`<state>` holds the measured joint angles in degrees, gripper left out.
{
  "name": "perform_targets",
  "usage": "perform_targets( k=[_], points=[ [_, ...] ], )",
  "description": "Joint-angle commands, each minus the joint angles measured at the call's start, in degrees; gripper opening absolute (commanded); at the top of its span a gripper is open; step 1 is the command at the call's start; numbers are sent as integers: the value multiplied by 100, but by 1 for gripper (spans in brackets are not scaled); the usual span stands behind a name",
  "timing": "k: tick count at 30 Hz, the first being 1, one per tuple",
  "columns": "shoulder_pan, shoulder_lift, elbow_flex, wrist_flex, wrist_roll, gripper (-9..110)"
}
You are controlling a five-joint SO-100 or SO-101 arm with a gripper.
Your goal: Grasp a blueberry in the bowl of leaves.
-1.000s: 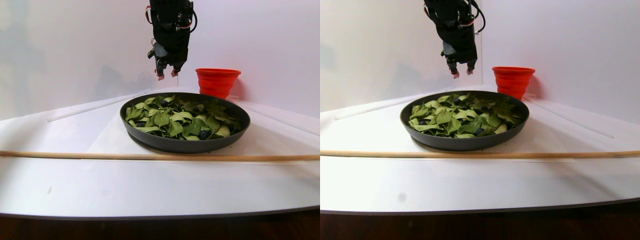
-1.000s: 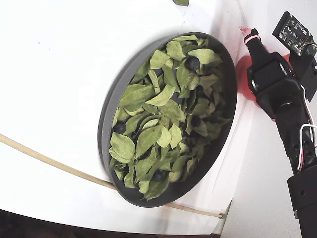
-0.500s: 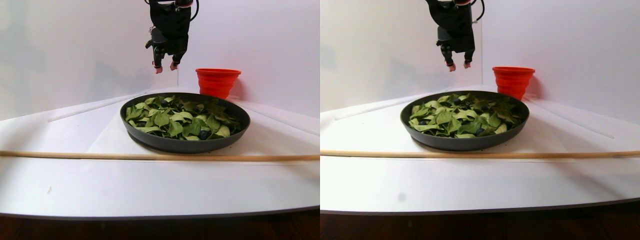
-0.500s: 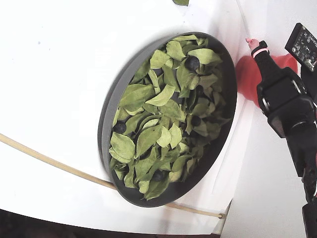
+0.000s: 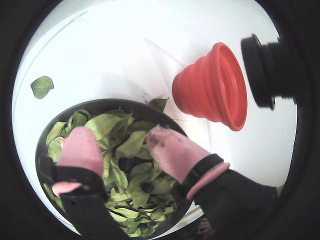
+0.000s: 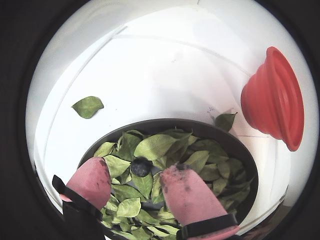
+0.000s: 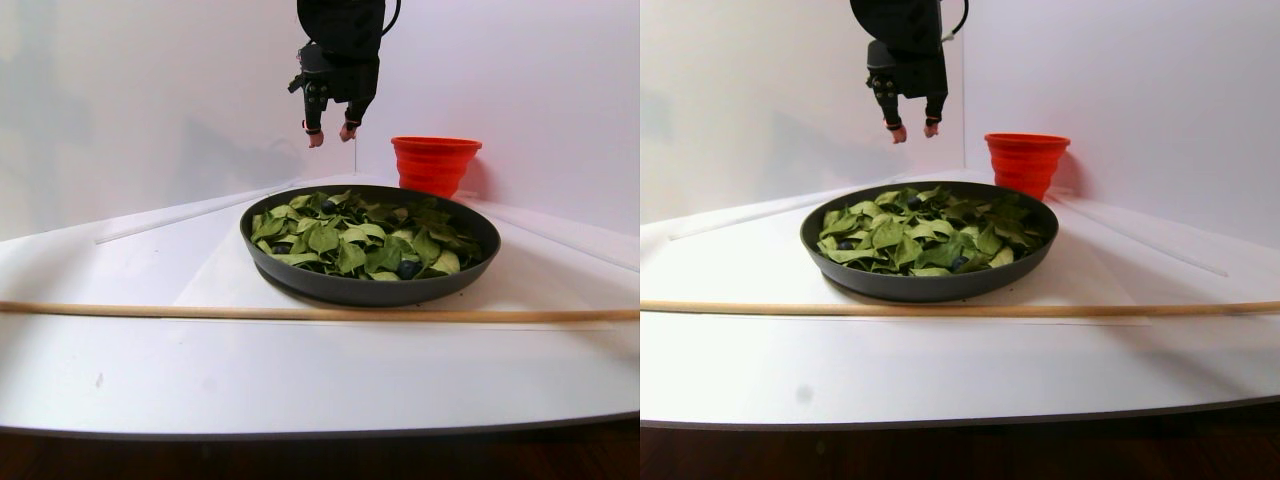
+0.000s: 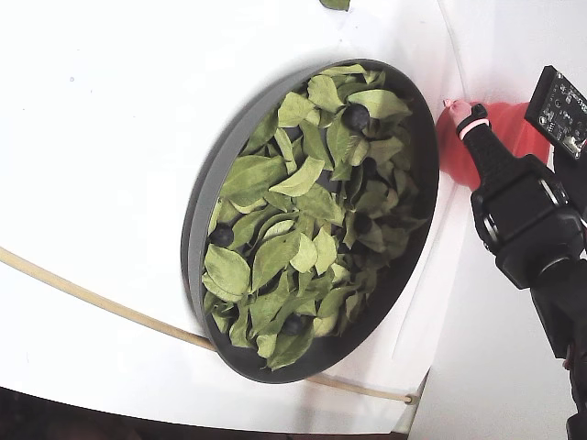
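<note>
The dark grey bowl (image 8: 204, 197) is piled with green leaves (image 8: 275, 257). The large blueberry (image 8: 355, 115) lies on the leaves near the bowl's far end. In a wrist view it (image 6: 141, 167) shows between my two pink fingertips, well below them. In the stereo pair view my gripper (image 7: 330, 132) hangs open and empty, high above the rear of the bowl (image 7: 370, 290). In the other wrist view my gripper (image 5: 120, 137) is spread over the leaves (image 5: 132, 145), with a dark berry (image 5: 146, 187) below it.
A red cup (image 7: 435, 160) stands behind the bowl, on its side in a wrist view (image 6: 275, 97). Smaller dark berries (image 8: 221, 236) lie among the leaves. A loose leaf (image 6: 87, 106) lies on the white table. A thin wooden stick (image 7: 300, 313) crosses in front of the bowl.
</note>
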<state>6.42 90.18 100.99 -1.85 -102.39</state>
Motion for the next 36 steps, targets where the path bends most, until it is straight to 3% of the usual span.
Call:
perform_targets(
  k=[1, 14, 36],
  points=[
    [-26, 888, 35, 26, 18, 19],
    [-18, 1046, 765, -44, -9, 19],
    [141, -132, 747, -835, -70, 19]
  ],
)
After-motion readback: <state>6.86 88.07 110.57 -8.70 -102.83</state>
